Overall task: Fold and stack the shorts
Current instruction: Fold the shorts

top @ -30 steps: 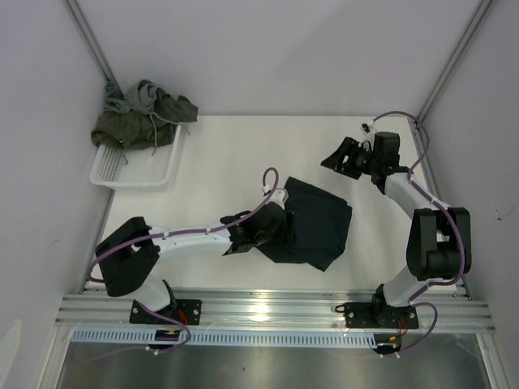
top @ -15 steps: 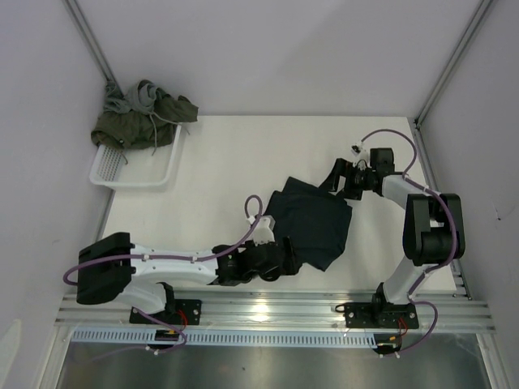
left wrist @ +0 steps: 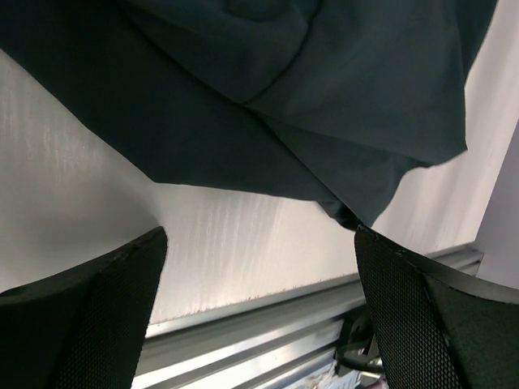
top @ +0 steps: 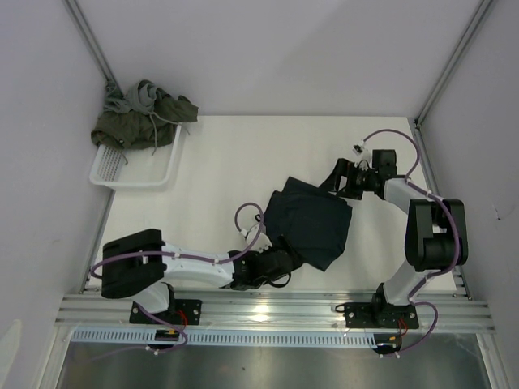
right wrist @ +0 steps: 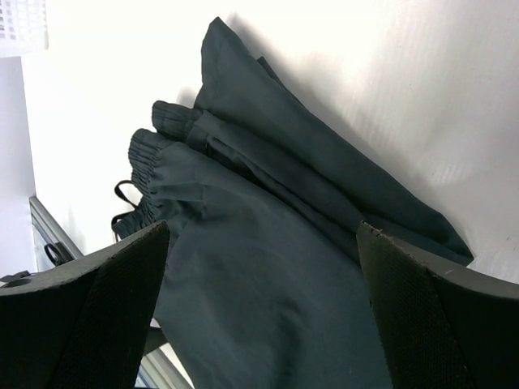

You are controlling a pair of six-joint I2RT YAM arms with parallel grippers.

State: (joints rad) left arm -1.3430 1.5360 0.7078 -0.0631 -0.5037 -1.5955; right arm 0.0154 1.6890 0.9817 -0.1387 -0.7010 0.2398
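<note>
Already folded, navy shorts lie between left gripper and right gripper, both open; olive shorts and grey shorts sit crumpled well beyond.

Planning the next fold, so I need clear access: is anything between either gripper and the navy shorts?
Nothing visible. The left gripper stands open at the near left edge of the navy shorts, the right gripper open at their far right corner. The basket of other shorts sits away at the far left.
</note>
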